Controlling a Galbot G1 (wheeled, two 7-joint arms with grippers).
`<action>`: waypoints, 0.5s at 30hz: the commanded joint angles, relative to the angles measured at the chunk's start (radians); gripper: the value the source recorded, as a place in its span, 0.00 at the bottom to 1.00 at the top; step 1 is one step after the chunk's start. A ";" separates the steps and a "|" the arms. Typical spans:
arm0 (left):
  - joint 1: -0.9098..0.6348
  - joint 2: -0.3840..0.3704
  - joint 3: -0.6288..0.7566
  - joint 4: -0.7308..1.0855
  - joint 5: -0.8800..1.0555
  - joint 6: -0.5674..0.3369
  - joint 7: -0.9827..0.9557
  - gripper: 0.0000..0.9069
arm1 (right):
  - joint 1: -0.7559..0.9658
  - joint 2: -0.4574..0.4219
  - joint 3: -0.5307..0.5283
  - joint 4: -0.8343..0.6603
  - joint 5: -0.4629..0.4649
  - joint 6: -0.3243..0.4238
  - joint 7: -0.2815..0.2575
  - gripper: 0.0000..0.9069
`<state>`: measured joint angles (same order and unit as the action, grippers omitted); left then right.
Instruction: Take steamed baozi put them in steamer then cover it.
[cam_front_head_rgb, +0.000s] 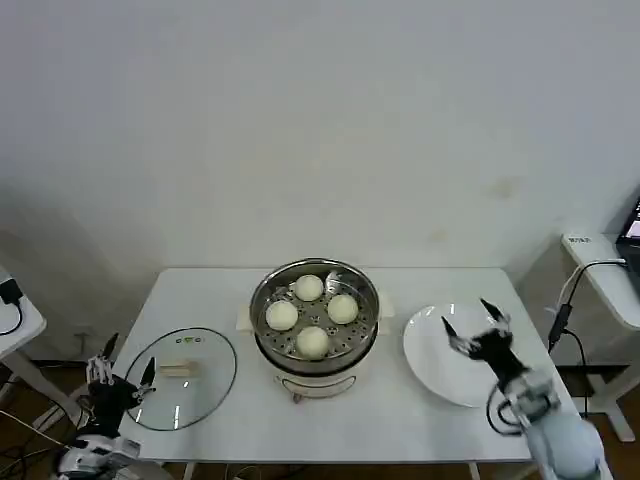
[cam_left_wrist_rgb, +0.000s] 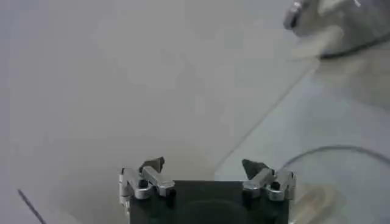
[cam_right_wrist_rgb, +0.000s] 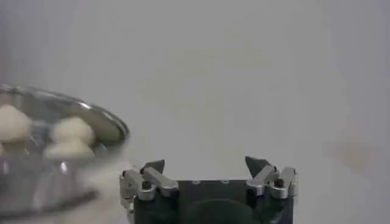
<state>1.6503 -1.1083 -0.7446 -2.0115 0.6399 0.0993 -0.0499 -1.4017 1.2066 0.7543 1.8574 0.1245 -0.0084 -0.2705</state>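
Four buns loaded, lid next

Four buns (cam_front_head_rgb: 312, 312) sit on the holed tray inside the steamer (cam_front_head_rgb: 267, 341), which stands at the middle of the worktop (cam_front_head_rgb: 400, 410). The white plate (cam_front_head_rgb: 425, 350) to its right is bare, so the loading step looks done and covering is the step in hand. The glass lid (cam_front_head_rgb: 215, 375) lies flat on the worktop to the left of the steamer, with its cream handle (cam_front_head_rgb: 177, 369) facing up.

The left end effector (cam_front_head_rgb: 126, 370) hangs at the near left edge of the lid, fingers spread wide and holding nothing. The right end effector (cam_front_head_rgb: 468, 323) hovers over the plate, also wide and empty.

The next move likely falls to the left arm: reach right over the lid, close on the handle, lift, carry it across and set it level on the steamer's rim
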 joint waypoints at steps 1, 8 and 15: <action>-0.080 0.037 0.091 0.175 0.508 -0.036 -0.027 1.00 | -0.181 0.183 0.215 0.023 -0.050 0.134 0.062 1.00; -0.091 0.037 0.141 0.229 0.567 -0.024 -0.006 1.00 | -0.202 0.195 0.232 0.040 -0.063 0.144 0.061 1.00; -0.104 0.037 0.156 0.258 0.568 -0.013 0.003 1.00 | -0.216 0.201 0.238 0.054 -0.052 0.136 0.068 1.00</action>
<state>1.5753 -1.0803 -0.6297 -1.8330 1.0697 0.0896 -0.0488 -1.5655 1.3597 0.9380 1.8966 0.0780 0.1018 -0.2203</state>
